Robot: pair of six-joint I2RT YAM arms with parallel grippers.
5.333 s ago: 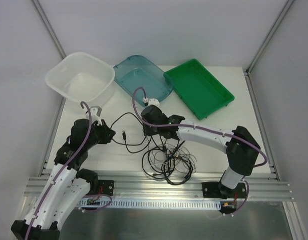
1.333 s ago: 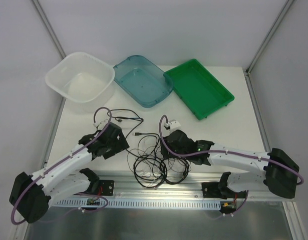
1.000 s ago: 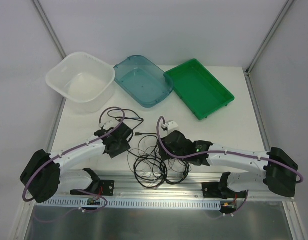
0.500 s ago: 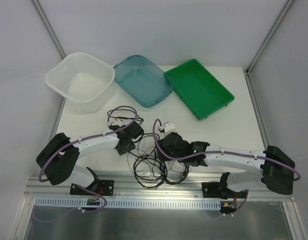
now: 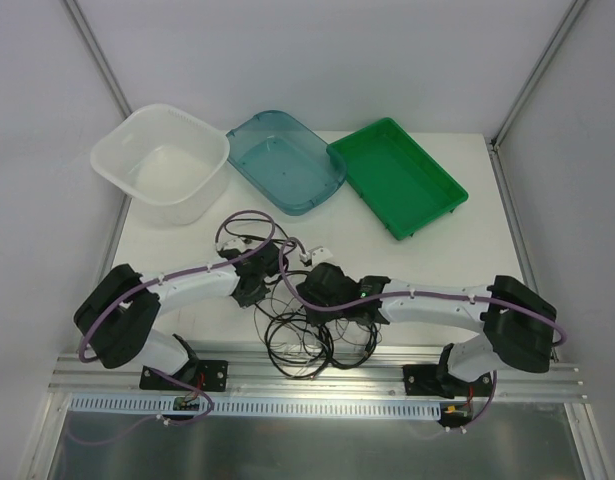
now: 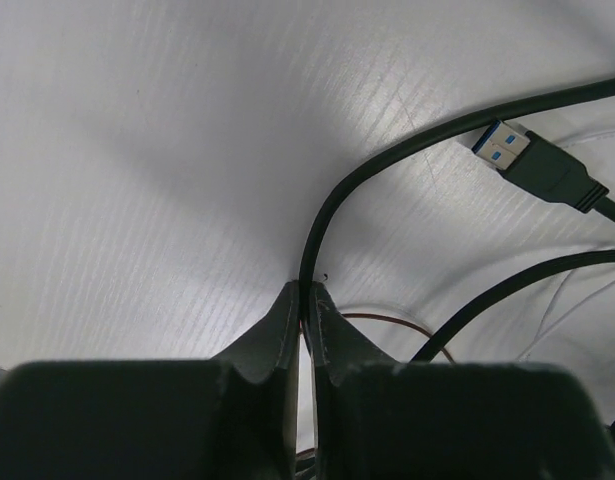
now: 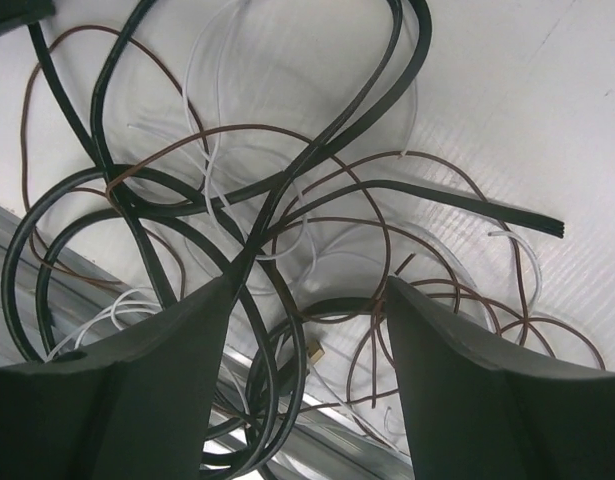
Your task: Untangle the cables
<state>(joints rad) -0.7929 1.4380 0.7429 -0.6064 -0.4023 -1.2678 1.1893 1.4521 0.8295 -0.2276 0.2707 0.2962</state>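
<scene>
Left wrist view: the left jaws are pressed together on a black cable (image 6: 307, 255), which arcs away over the white worktop (image 6: 137, 150). A blue-tongued plug (image 6: 532, 165) lies beyond it. Right wrist view: the right jaws are spread wide above the cables (image 7: 287, 190), a tangle of black, brown and white loops. From above, the tangle lies near the worktop's front edge, well apart from the green tray (image 5: 397, 178) at the back.

Left arm (image 5: 179, 288) and right arm (image 5: 432, 298) reach low inward; left pincer (image 6: 307, 300) clamped on a cable (image 6: 322, 215); right pincer (image 7: 312, 288) spread open.
</scene>
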